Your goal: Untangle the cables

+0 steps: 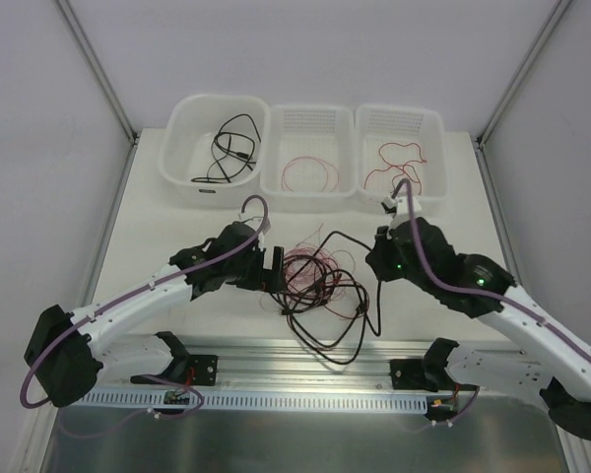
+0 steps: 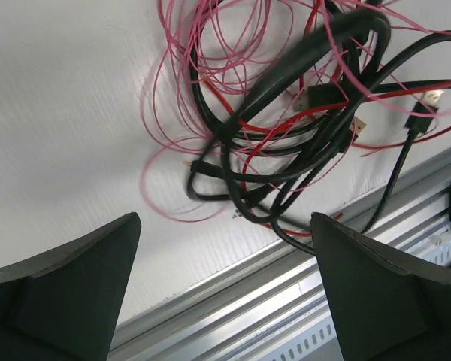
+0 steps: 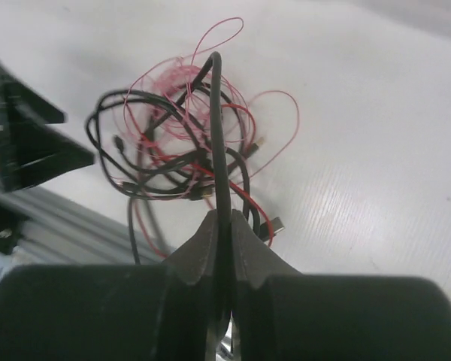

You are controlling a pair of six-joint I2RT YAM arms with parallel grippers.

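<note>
Black, red and pinkish-red on white.
Glossy sheen on the black cable (image 3: 219, 113), bright red and paler pinkish-red across the other cables (image 1: 310, 271), over a white, faintly ribbed table (image 1: 177, 227); matte black on the left gripper (image 2: 224, 226) and right gripper (image 3: 224, 222); white with black joints along the arms (image 1: 532, 315), purple down their hoses (image 1: 148, 286); translucent white, dot-perforated on two, for the bins (image 1: 310, 192); silver on the rail (image 1: 305, 355).
</note>
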